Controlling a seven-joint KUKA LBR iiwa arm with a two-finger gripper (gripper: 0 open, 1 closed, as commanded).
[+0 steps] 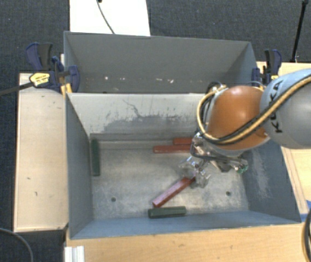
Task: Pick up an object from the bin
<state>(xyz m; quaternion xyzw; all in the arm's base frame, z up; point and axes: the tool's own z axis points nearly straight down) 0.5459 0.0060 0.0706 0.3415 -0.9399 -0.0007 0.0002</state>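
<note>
My gripper (197, 174) is low in the bin, right of its middle, under the orange wrist cover. A red-brown stick (171, 193) lies slanted on the floor, and its upper right end reaches right up to the gripper. Whether the gripper has hold of that end is hidden. A second red-brown stick (172, 146) lies flat along the back wall, just left of the gripper. A dark green stick (167, 213) lies along the front wall, below the slanted one.
Another dark green stick (95, 157) lies along the left wall, far from the gripper. The arm and its cables cover the bin's right side. Bare floor spreads between the left stick and the slanted red-brown one.
</note>
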